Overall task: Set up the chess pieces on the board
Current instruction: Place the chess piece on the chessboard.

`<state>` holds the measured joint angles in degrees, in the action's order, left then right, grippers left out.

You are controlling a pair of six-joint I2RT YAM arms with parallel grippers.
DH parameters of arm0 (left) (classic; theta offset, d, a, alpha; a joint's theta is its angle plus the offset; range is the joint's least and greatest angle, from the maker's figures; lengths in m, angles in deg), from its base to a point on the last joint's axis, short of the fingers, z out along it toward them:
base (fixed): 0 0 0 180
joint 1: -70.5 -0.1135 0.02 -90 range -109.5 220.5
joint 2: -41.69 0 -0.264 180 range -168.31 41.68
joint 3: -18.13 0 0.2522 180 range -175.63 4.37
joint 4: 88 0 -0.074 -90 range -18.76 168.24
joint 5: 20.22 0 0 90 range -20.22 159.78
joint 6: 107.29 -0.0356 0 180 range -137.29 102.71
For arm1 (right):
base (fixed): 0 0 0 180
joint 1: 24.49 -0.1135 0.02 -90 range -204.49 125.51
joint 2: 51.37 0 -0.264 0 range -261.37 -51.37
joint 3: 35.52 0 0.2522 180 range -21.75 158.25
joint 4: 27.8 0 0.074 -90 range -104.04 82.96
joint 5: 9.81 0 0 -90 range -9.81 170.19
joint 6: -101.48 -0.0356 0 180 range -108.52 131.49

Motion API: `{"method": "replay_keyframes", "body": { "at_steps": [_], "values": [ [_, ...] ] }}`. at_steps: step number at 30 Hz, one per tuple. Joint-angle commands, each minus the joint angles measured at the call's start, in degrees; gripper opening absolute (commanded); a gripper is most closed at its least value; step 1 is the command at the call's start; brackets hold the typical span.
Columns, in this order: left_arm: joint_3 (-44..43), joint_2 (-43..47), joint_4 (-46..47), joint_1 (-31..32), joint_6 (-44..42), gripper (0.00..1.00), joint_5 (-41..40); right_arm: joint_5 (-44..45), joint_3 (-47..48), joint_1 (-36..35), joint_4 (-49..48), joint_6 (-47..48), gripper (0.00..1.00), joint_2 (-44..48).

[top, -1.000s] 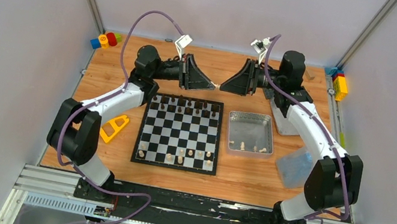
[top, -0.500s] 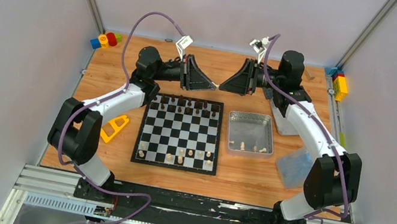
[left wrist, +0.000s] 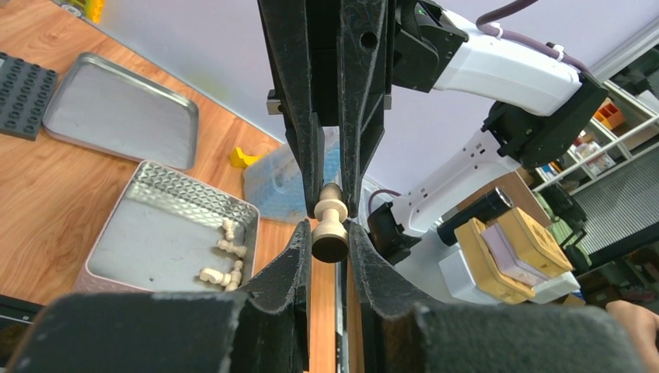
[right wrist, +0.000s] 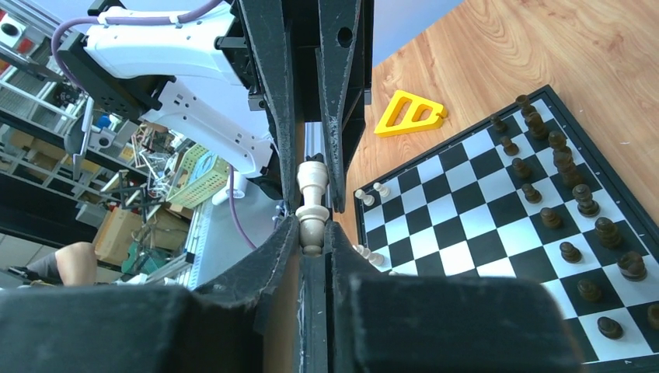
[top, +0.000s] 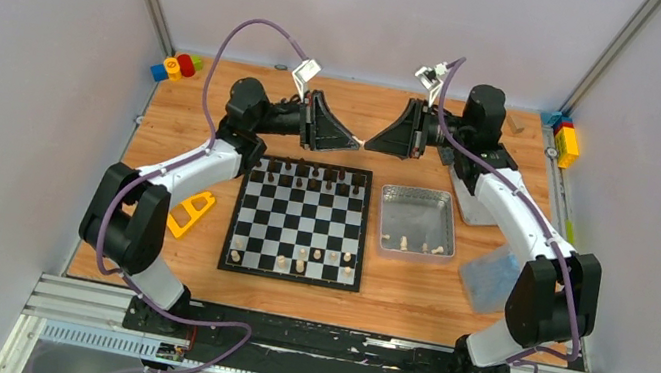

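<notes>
The board [top: 297, 227] lies mid-table and also shows in the right wrist view [right wrist: 482, 210]. Dark pieces [top: 313, 176] stand along its far rows and a few pale pieces [top: 299, 260] stand near its front edge. My left gripper [top: 355, 139] and right gripper [top: 367, 143] meet tip to tip in the air above the board's far edge. One pale piece [left wrist: 331, 214] lies between them. Its base sits between the left pads [left wrist: 299, 256]. Its head sits between the right pads [right wrist: 281, 256], which close tightly on the piece [right wrist: 311, 186].
A silver tin [top: 419, 211] right of the board holds a few pale pieces [top: 418, 247]. A blue plastic bag [top: 491, 274] lies right of the tin. A yellow triangle [top: 188, 211] lies left of the board. Coloured bricks sit at the far left corner [top: 176, 66] and at the far right corner [top: 565, 140].
Almost nothing. Both grippers stay tip to tip with the pale piece between them, and the right gripper has shifted very slightly.
</notes>
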<state>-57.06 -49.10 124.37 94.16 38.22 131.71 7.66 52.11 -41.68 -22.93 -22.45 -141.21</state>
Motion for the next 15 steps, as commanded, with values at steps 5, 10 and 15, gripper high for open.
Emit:
{"method": "replay_keyframes", "body": {
  "at_steps": [5,10,15],
  "values": [
    [1.22,1.14,-5.59,0.33,-9.9,0.25,-1.14,-1.92,1.75,-0.32,1.16,3.89,0.0,0.55],
    [0.49,3.78,-16.93,0.34,-19.02,0.56,-1.37,-0.62,5.21,-0.28,13.2,13.84,0.0,1.36],
    [-2.48,8.72,-37.67,0.36,-39.84,0.82,-2.87,1.96,8.17,-0.3,28.56,28.35,0.0,2.98]
  ]
}}
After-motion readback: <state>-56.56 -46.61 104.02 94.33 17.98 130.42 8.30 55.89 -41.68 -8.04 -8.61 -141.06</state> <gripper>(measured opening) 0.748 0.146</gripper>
